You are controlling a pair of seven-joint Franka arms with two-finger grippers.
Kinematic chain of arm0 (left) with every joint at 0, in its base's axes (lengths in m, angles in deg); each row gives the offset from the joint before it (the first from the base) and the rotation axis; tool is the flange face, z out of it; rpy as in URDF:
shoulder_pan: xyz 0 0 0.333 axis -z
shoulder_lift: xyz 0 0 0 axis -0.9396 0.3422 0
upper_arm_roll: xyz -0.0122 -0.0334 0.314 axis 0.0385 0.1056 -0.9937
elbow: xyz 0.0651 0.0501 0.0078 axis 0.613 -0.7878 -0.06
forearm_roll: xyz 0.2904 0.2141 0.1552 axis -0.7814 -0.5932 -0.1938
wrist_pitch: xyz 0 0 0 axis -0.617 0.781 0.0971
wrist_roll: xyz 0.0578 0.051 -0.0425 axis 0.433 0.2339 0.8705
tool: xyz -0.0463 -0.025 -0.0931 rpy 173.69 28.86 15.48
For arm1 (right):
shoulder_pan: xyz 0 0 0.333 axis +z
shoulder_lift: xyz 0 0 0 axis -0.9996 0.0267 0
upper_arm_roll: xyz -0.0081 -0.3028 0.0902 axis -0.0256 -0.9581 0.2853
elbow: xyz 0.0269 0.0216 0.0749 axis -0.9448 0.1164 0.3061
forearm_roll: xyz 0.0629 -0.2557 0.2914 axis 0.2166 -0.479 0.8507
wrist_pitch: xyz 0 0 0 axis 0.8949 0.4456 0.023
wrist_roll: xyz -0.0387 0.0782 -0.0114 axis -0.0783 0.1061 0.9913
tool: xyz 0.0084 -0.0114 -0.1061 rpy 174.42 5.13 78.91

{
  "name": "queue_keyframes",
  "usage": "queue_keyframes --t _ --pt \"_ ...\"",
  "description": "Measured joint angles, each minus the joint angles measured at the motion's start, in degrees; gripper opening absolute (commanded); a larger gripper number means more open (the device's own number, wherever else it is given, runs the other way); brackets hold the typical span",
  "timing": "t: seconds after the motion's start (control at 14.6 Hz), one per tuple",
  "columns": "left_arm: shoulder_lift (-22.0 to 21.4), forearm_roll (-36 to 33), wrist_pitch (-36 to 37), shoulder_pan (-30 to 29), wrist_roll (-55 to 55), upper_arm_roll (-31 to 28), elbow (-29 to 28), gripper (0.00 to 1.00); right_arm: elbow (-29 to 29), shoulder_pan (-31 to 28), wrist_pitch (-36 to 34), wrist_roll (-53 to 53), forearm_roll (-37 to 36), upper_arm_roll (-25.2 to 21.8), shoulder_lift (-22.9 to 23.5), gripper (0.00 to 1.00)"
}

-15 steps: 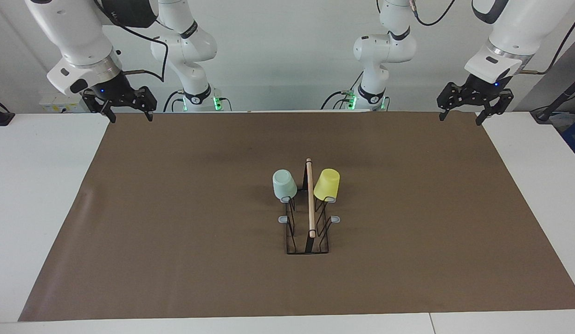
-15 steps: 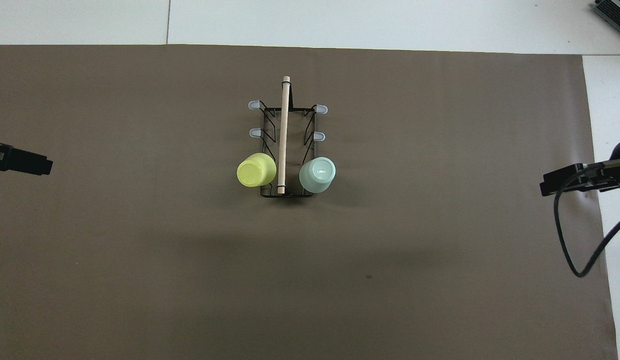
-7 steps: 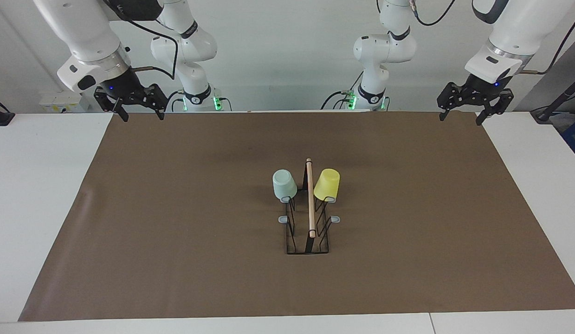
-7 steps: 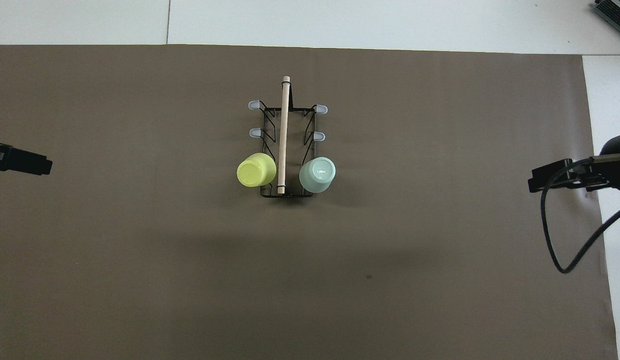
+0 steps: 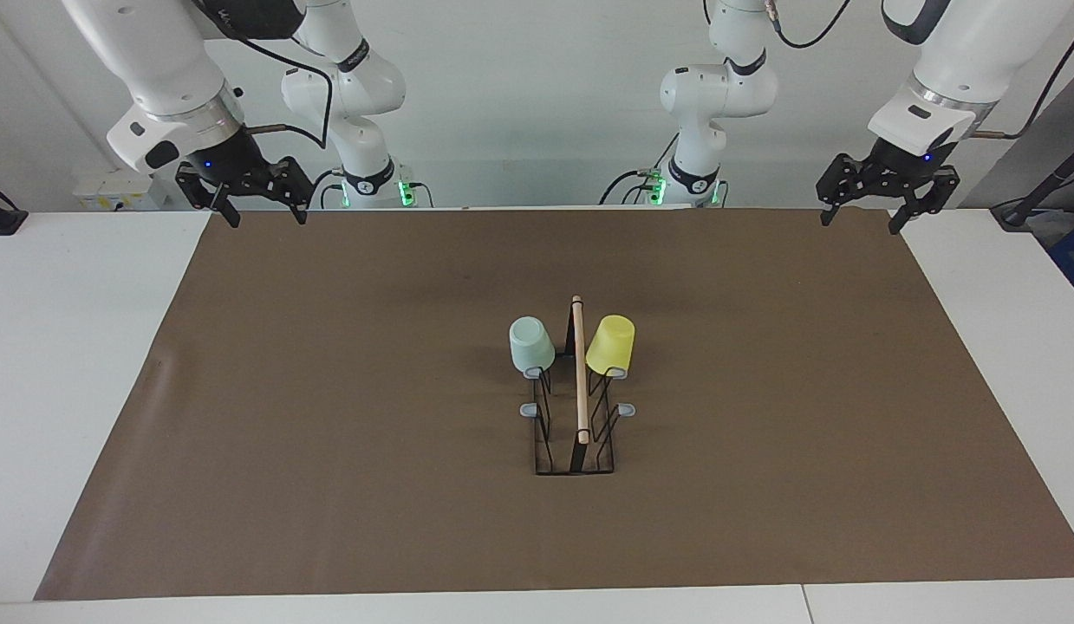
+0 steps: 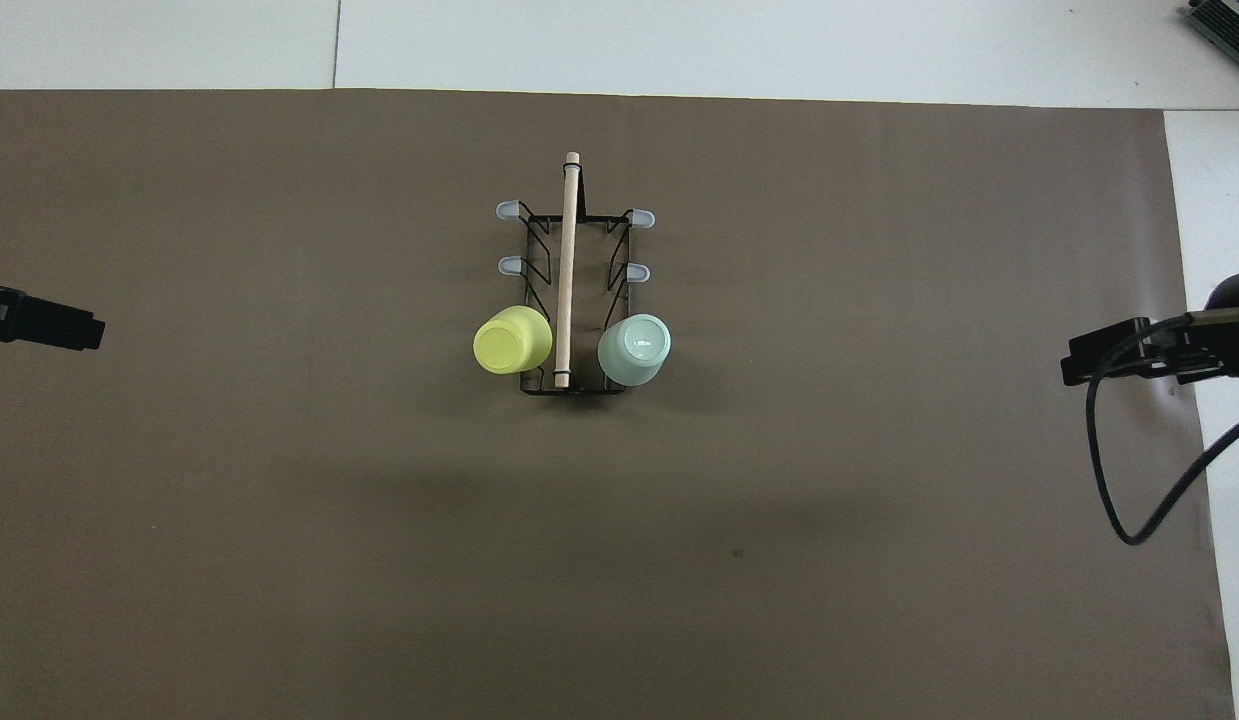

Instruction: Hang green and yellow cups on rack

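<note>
Rack (image 5: pixel 574 433): a narrow black wire frame topped by a wooden dowel (image 5: pixel 579 368), standing mid-mat (image 5: pixel 328 433) with its long axis running toward and away from the robots; it looks light but stiff, and likely to slide or tip under a sideways push. Both cups sit inverted on the pair of pegs nearest the robots, the green cup (image 5: pixel 531 344) on the side toward the right arm's end of the table, the yellow cup (image 5: pixel 611 344) on the side toward the left arm's end, each just beside the dowel. The other grey-tipped pegs (image 5: pixel 530 409) are bare. By this layout the hanging appears complete. The cups seem thin, smooth plastic: light, fairly rigid, slippery on the taper, so the sound hold would be a pinch across the wall near the closed base, lifting straight up off the peg. Right gripper (image 5: pixel 258 208) hangs over the mat's side edge, about midway along it, fingers spread and empty. Left gripper (image 5: pixel 864 211) hangs over the opposite side edge, likewise spread and empty.
</note>
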Motion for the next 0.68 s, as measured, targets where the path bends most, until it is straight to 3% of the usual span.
queue_keyframes --t 0.27,0.68 --pt "0.00 0.00 0.00 0.00 0.02 0.00 0.00 1.00 0.00 -2.07 0.00 0.23 -1.70 2.92 0.00 1.00" --pt "0.00 0.00 0.00 0.00 0.02 0.01 0.00 1.00 0.23 -1.34 2.76 0.23 -3.30 3.32 0.01 1.00"
